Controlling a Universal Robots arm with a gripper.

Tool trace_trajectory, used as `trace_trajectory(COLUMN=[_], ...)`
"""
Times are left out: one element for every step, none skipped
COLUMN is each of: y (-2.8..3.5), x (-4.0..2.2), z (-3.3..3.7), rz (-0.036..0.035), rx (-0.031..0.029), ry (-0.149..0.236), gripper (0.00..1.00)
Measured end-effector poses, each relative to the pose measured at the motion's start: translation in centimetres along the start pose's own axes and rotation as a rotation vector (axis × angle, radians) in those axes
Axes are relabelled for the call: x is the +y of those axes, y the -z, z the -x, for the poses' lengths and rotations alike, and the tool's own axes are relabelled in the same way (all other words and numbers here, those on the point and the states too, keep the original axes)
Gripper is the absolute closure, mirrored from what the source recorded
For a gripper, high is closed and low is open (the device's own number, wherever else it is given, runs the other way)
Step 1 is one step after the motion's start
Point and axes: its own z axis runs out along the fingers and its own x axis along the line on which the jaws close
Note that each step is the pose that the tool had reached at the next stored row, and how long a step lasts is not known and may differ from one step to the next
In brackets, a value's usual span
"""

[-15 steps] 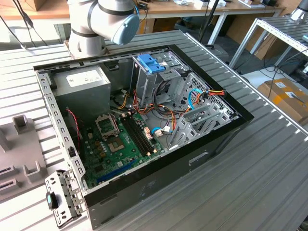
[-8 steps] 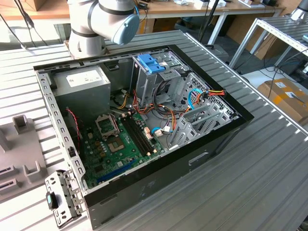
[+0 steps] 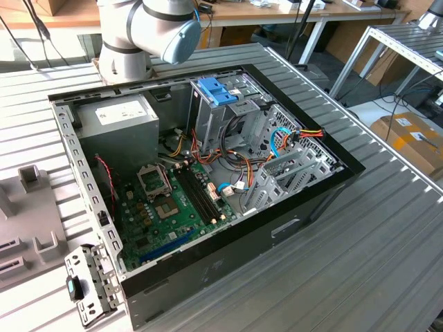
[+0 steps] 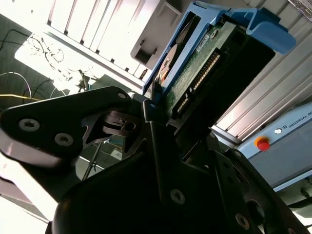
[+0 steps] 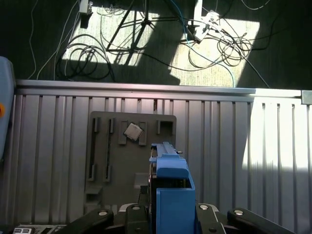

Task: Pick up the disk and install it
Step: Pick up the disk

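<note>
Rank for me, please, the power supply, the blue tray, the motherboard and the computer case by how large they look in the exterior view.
1. computer case, largest by far
2. motherboard
3. power supply, somewhat smaller
4. blue tray, smallest, though it sits farther from the camera

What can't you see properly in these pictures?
Exterior view: the arm is cut off by the picture's top edge.
Second wrist view: the lower end of the disk is hidden behind the dark claw gripping it.
First wrist view: the disk covers part of the grey holder on the table below it.
First wrist view: the small square piece on that holder is too small to identify.
</note>
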Motion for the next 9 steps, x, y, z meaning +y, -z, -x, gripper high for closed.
trace_trajectory(y=[0.01, 0.02, 0.03, 0.04, 0.05, 0.06, 0.06, 0.07, 0.08], x=[-0.18, -0.31, -0.39, -0.48, -0.56, -0.69, -0.77, -0.86, -0.95], z=[0.0, -0.01, -0.01, -0.01, -0.01, -0.01, -0.01, -0.02, -0.02], rz=[0.0, 0.0, 0.0, 0.0, 0.0, 0.0, 0.0, 0.0, 0.0], rx=[0.0, 0.0, 0.0, 0.0, -0.0001, 0.0, -0.0001, -0.0001, 0.0], ry=[0.0, 0.0, 0.0, 0.0, 0.0, 0.0, 0.0, 0.0, 0.0], gripper=[0.64, 0.64, 0.64, 0.64, 0.64, 0.64, 0.64, 0.64, 0.64])
